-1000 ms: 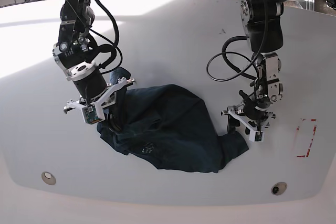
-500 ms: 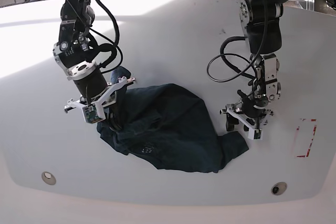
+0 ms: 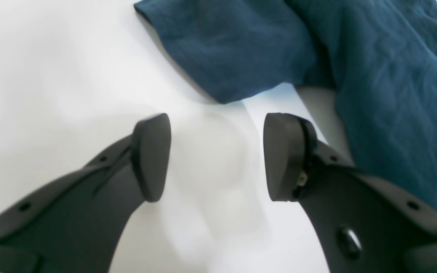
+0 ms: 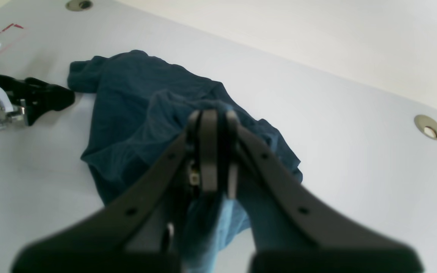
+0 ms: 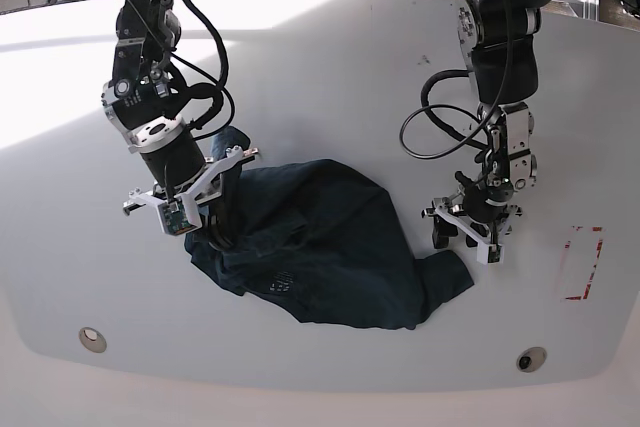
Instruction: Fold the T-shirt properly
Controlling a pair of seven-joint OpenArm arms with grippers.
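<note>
The dark navy T-shirt [image 5: 320, 247] lies crumpled on the white table [image 5: 320, 77]. At its left end my right gripper [image 5: 222, 235] is shut on a bunch of the cloth, which rises in a raised fold to the closed fingertips [image 4: 209, 151] in the right wrist view. My left gripper [image 5: 456, 239] hovers low at the shirt's right end, open, with only bare table between its pads [image 3: 152, 157]. A short sleeve [image 3: 233, 49] ends just beyond the left gripper [image 3: 216, 155], apart from it. The shirt's body [image 3: 385, 87] runs along the right-hand finger.
A red tape outline [image 5: 583, 262] marks the table at the right. Round metal insets sit near the front edge at the left [image 5: 92, 338] and at the right [image 5: 531, 358]. A black cable loop [image 5: 440, 122] hangs from the left arm above the table.
The left gripper has edged slightly back and to the right, staying open. The right gripper and the cloth it holds have not moved.
</note>
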